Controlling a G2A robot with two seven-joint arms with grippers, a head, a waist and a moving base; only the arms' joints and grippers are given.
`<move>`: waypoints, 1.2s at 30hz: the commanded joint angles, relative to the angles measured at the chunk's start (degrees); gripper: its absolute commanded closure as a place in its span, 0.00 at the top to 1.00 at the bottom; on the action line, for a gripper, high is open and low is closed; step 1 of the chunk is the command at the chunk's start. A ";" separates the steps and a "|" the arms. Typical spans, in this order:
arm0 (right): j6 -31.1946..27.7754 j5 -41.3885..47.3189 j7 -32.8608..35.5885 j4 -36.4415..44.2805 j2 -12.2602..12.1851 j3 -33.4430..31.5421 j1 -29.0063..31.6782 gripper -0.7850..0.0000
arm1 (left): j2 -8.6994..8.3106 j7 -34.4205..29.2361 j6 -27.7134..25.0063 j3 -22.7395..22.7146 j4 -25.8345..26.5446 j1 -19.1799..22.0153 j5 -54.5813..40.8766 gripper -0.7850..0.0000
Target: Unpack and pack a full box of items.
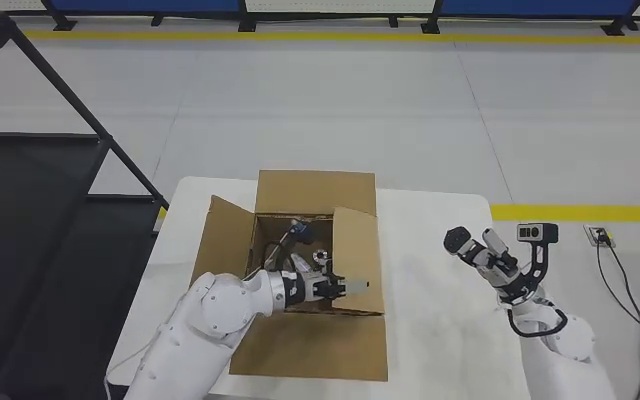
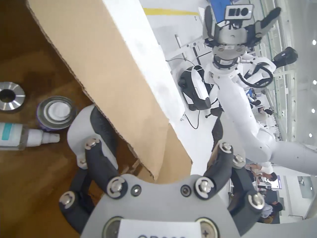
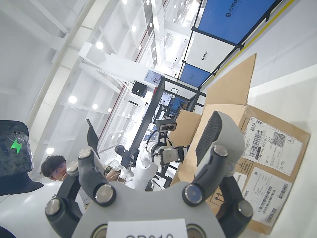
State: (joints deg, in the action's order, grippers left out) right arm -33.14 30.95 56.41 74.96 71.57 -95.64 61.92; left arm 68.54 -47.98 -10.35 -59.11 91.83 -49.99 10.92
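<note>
An open cardboard box [image 1: 315, 190] stands mid-table with its flaps spread. My left gripper [image 1: 337, 288] is open inside the box at its right wall. In the left wrist view, the left gripper [image 2: 156, 134] straddles the right flap [image 2: 104, 58], one finger [image 2: 99, 130] inside the box and the other outside. On the box floor lie a metal ring [image 2: 10, 97], a small can [image 2: 55, 112] and a white bottle with a teal label [image 2: 24, 137]. My right gripper [image 1: 478, 243] is held up over the table's right side, open and empty, fingers [image 3: 215, 134] wide apart.
The white table [image 1: 430, 330] has bare room right of the box. A black metal frame [image 1: 60, 160] stands off the table's left edge. The box's near flap [image 1: 310, 345] lies flat toward me. Shipping labels [image 3: 270, 139] cover the box's outer side.
</note>
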 commanded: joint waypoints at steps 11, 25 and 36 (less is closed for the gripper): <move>-3.86 5.87 -1.05 -1.11 -0.78 -3.48 4.11 1.00 | 1.50 16.90 -3.98 5.88 6.05 -3.64 7.88 1.00; -4.60 7.77 -1.95 -0.08 -1.84 -7.39 9.12 1.00 | 6.67 25.47 -1.41 20.51 -2.63 2.24 16.92 1.00; -5.16 8.95 -1.21 -0.32 -2.40 -8.12 9.83 1.00 | 10.60 25.34 5.88 25.31 -9.82 5.99 18.07 1.00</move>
State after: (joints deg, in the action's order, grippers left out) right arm -38.26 39.90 55.14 74.74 69.21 -103.79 71.89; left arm 78.85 -22.66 -4.90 -33.94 82.55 -44.26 29.06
